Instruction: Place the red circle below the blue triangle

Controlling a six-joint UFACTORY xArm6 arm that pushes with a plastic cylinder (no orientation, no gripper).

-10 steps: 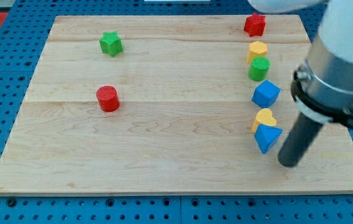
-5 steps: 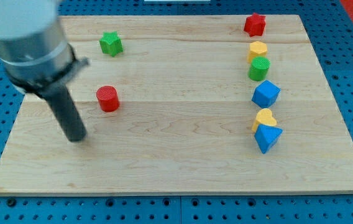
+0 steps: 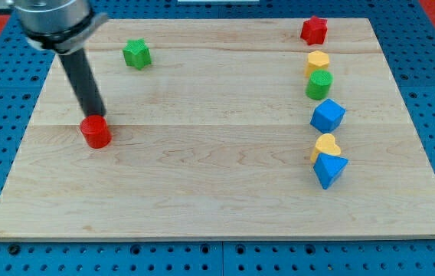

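The red circle point(image 3: 95, 132) lies on the wooden board point(image 3: 217, 176) at the view's left. My tip point(image 3: 95, 113) touches its upper edge, with the rod rising to the view's top left. The blue triangle point(image 3: 329, 169) sits far off at the view's right, just below a yellow heart point(image 3: 325, 145).
A green star point(image 3: 136, 54) lies at the top left. Down the right side stand a red star point(image 3: 314, 31), a yellow heart point(image 3: 318, 60), a green circle point(image 3: 319, 83) and a blue cube point(image 3: 328, 116). Blue pegboard surrounds the board.
My tip swept from the board's right to its left, then came up behind the red circle. The red circle has slid left and slightly down. The other blocks have not moved.
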